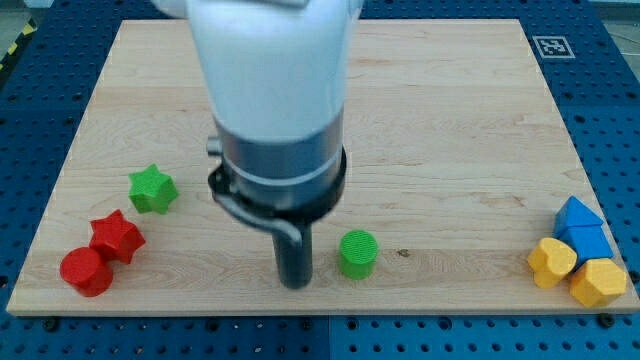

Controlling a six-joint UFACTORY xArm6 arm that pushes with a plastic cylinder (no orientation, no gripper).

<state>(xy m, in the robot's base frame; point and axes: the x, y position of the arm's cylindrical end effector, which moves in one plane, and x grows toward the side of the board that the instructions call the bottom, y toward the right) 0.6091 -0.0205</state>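
Observation:
My tip [295,283] rests on the wooden board [450,120] near the view's bottom, just left of centre. The green cylinder [357,253] stands closest, a small gap to the tip's right, not touching it. Further to the view's left lies a green star [152,189]. Below that, a red star [117,236] touches a red cylinder [86,271] near the bottom left corner. The arm's white and grey body hides the board's upper middle.
At the bottom right corner sits a tight cluster: a blue block [580,214] above another blue block [588,241], with a yellow block [551,262] and a yellow hexagon [598,282] beside them. A marker tag [553,46] lies off the board's top right.

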